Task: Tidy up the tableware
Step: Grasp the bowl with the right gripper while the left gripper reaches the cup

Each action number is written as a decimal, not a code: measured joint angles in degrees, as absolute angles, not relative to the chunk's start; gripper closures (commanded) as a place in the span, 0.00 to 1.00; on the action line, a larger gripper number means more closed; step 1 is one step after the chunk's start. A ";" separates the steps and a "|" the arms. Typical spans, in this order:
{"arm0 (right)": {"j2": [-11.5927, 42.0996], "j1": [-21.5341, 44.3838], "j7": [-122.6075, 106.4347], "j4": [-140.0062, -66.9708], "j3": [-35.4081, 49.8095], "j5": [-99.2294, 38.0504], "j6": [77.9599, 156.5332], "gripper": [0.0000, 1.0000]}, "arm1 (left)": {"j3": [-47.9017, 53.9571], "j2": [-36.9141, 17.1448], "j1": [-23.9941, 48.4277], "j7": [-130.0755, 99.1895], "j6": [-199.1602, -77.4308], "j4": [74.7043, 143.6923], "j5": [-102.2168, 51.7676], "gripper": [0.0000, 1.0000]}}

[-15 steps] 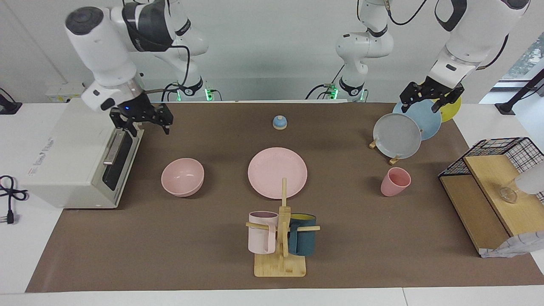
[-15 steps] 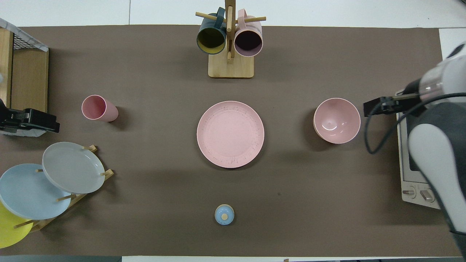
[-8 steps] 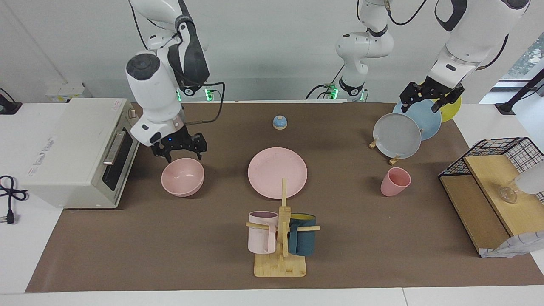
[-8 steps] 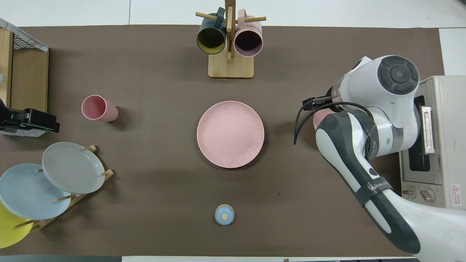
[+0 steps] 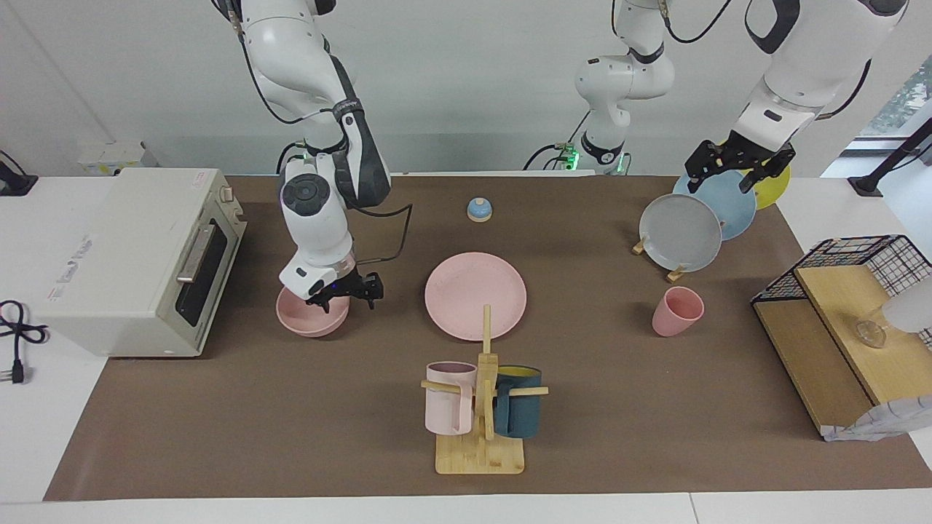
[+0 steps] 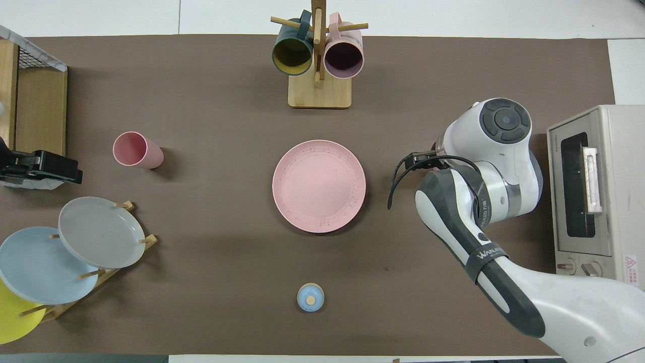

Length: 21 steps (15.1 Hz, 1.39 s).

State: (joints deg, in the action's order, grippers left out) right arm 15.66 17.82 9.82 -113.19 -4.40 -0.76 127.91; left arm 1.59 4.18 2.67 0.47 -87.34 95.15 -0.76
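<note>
Facing view: nothing stacked yet; bowl, cup flank plate, apart. Right pincer down at bowl rim on plate's side, grip state unclear. Left pincer released, waiting over rack plates.

Overhead view: plate central; cup beside; bowl hidden under right arm.

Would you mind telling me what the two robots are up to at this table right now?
The right gripper is down at the rim of the pink bowl, which sits on the mat in front of the toaster oven, on the rim's side toward the pink plate; the bowl has not been lifted. The plate lies mid-table and the pink cup stands toward the left arm's end, both untouched. The left gripper waits, open, over the rack of plates.
</note>
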 measured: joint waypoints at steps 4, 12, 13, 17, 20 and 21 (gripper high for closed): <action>15.76 17.80 9.84 -114.03 -4.46 -0.76 127.10 1.00 | 1.59 4.18 2.67 0.46 -87.34 95.15 -0.75 0.00; 18.83 23.65 17.99 -97.06 -4.39 -0.61 111.04 1.00 | 1.61 4.18 2.67 0.43 -88.26 95.19 -0.75 0.00; 20.96 26.16 21.99 -92.47 -4.35 -0.61 108.49 1.00 | 1.61 4.11 2.67 0.20 -89.26 95.40 -0.75 0.00; 30.63 35.25 35.84 -80.98 -4.30 -0.58 107.33 1.00 | 1.63 0.24 2.68 -1.49 -97.44 98.25 -0.83 0.00; 35.50 40.03 41.00 -76.43 -4.30 -0.58 108.07 1.00 | 2.06 -7.71 2.76 -4.57 -105.80 98.92 -1.32 0.00; 36.74 41.56 42.55 -75.16 -4.32 -0.57 108.07 1.00 | 2.23 -10.42 2.77 -5.22 -108.33 98.93 -1.35 0.00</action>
